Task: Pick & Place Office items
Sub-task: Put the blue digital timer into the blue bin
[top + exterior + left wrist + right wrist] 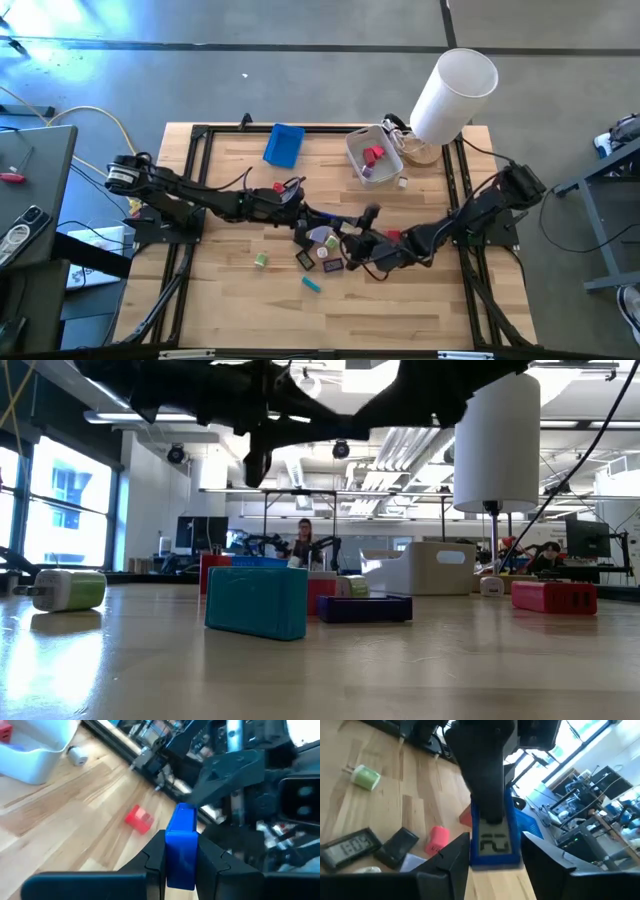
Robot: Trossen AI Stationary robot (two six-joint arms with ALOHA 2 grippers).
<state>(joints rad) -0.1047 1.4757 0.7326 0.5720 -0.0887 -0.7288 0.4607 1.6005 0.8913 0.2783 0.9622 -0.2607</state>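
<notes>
**Spotter:** How much room do I have near the edges?

**Operator:** The table [230,300] is boxed in by 1 black frame [320,128]. Along the rear rail I see 1 blue tray [284,145] left of centre and 1 white bin [352,150] right of centre. 1 tall white cylinder [455,95] stands at the rear right corner. Bare wood runs from the middle cluster to the near edge, and I have more at the left front.

**Spotter:** And the arms?

**Operator:** Both meet over the middle of the table, raised above the wood. My left gripper [181,847] is clamped on 1 blue block [180,827]. My right gripper [492,845] has its jaws on either side of that same block. I cannot tell whether they press it.

**Spotter:** Count the loose items.

**Operator:** Below the arms I count 2 green pieces [261,260], 1 teal piece [311,284] and 1 pink piece [437,840]. There is also 1 black piece with a digit face [350,847] and 1 plain black piece [400,845]. In the bin lie 2 red pieces [374,154] and 1 purple piece [368,172]. Part of the cluster is hidden under the arms.
</notes>
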